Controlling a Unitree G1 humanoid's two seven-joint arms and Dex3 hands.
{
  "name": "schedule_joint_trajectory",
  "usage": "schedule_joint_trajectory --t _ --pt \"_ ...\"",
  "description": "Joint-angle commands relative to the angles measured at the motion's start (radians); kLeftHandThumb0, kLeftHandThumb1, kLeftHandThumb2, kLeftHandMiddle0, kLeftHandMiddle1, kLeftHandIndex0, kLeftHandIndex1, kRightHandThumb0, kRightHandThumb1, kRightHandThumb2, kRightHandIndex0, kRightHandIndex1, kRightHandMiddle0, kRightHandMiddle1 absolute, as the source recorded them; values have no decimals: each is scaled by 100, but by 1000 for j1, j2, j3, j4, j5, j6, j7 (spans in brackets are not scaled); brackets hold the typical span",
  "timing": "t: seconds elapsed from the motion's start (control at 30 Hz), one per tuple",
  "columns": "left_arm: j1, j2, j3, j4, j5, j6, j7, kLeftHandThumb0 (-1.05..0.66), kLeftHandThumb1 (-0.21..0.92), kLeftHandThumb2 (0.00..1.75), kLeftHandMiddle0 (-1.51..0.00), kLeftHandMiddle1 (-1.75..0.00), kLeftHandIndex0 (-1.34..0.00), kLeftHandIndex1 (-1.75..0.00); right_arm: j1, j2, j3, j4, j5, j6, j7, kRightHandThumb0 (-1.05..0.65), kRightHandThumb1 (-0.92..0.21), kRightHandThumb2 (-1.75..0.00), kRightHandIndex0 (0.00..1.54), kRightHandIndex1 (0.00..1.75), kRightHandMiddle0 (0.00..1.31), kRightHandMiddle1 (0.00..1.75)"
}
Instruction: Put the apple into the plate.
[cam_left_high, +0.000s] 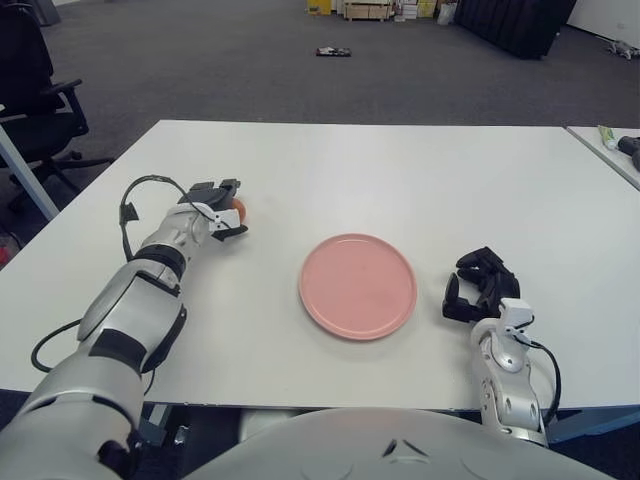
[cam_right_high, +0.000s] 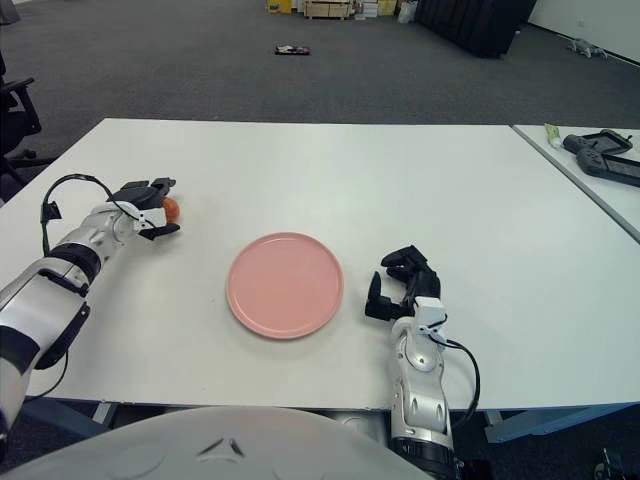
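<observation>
A small red-orange apple (cam_left_high: 239, 208) is on the left side of the white table (cam_left_high: 400, 170), mostly covered by my left hand (cam_left_high: 222, 210). The hand's dark fingers are curled around the apple from above and from the side. I cannot tell whether the apple touches the table. A pink round plate (cam_left_high: 358, 286) lies empty at the middle front of the table, to the right of the apple. My right hand (cam_left_high: 480, 285) shows right of the plate with its fingers curled, holding nothing.
A second table (cam_right_high: 600, 175) stands at the right with a dark device (cam_right_high: 605, 155) and a small tube on it. An office chair (cam_left_high: 40, 100) stands at the far left. A black cable (cam_left_high: 140, 195) loops off my left wrist.
</observation>
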Motion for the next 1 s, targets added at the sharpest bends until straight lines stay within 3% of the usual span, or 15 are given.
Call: schedule_joint_trajectory --t 0.0,0.5,0.77,0.83,0.9,0.97 --pt "53 -27 -30 42 27 22 -38 -83 61 71 0 -15 0 -24 14 -1 -8 2 7 33 -2 -1 9 -175 94 175 73 163" --pt "65 -46 -40 53 21 42 -32 -81 59 75 0 -15 0 -21 25 1 -13 -19 8 43 -5 -1 9 -175 93 175 73 163" --pt "82 -53 -30 57 12 28 27 -76 52 79 0 -69 0 -73 27 6 -17 -29 10 50 -9 -1 9 -175 93 175 72 163" --pt "88 -51 -29 57 12 16 48 -73 47 85 0 -96 0 -100 27 7 -18 -32 9 52 -10 -1 9 -175 93 175 72 163" --pt "94 -51 -26 58 9 10 66 -67 37 99 0 -127 0 -136 27 7 -19 -34 9 56 -11 -1 9 -175 93 175 73 163" --pt "97 -57 -4 60 -11 22 77 -59 30 108 -3 -147 -4 -155 27 8 -20 -36 9 61 -12 -1 9 -175 93 175 73 163"
